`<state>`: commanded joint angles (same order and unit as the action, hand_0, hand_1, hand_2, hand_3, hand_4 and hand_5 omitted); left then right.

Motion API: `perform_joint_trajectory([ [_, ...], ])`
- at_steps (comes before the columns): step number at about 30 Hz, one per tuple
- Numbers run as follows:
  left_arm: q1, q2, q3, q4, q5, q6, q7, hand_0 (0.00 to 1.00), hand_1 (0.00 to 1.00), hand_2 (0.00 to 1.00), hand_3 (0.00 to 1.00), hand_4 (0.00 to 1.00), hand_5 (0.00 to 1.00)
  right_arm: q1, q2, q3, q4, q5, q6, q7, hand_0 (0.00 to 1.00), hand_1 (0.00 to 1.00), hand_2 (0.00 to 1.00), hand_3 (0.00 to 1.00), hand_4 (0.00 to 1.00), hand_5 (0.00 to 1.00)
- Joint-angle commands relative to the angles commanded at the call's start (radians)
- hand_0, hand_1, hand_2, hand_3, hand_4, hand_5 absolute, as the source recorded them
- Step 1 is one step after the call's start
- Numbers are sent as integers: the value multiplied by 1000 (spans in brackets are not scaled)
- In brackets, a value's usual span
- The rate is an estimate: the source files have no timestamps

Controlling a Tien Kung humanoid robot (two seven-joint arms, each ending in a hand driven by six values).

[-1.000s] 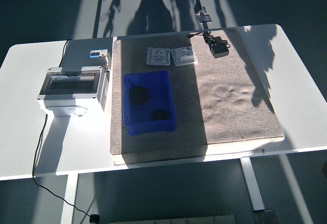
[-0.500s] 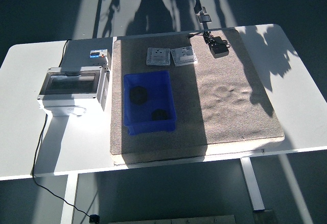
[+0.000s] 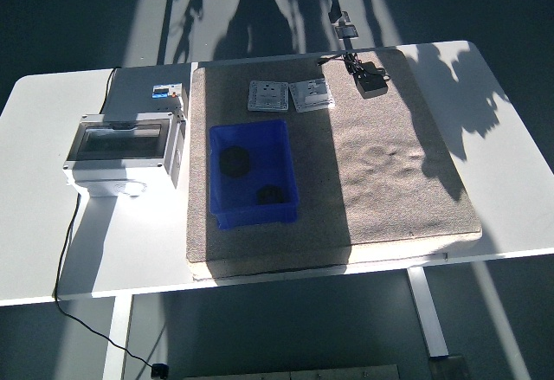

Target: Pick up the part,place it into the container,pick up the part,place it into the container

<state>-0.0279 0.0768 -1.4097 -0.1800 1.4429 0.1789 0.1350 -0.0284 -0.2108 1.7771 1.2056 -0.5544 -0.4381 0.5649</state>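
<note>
Currently, both parts point(image 3: 232, 162) point(image 3: 272, 196) lie inside the bin point(image 3: 253, 172) on the mat point(image 3: 389, 181), two plates point(image 3: 267, 96) just beyond the bin; neither hand shows, so grip state cannot be told.

Print on far plates point(image 3: 289, 95) too small to read; cable point(image 3: 76, 306) cut off at near edge.

We see a white table point(image 3: 511, 190) bearing a tan mat point(image 3: 389, 181) across its middle, and a grey electrical enclosure point(image 3: 121, 151) near its left edge, its black cable point(image 3: 62, 250) trailing over the near edge.
</note>
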Motion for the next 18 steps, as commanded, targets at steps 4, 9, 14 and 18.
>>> perform_joint_trajectory([
  [4,0,-1,-5,0,3,7,-4,653,556,551,565,611,559,1,1,3,0,0,0,1,469,338,505,523,767,566],
  [9,0,-1,-14,0,13,16,-5,652,556,546,562,605,547,1,2,4,0,1,1,4,469,338,505,524,763,573],
  [14,-1,-2,-19,0,13,28,-9,651,554,544,557,603,544,0,0,11,3,2,1,7,463,334,504,524,760,575],
  [18,-1,-3,-23,0,12,39,-15,651,554,544,557,603,544,2,-1,14,7,2,1,9,463,334,504,524,760,575],
])
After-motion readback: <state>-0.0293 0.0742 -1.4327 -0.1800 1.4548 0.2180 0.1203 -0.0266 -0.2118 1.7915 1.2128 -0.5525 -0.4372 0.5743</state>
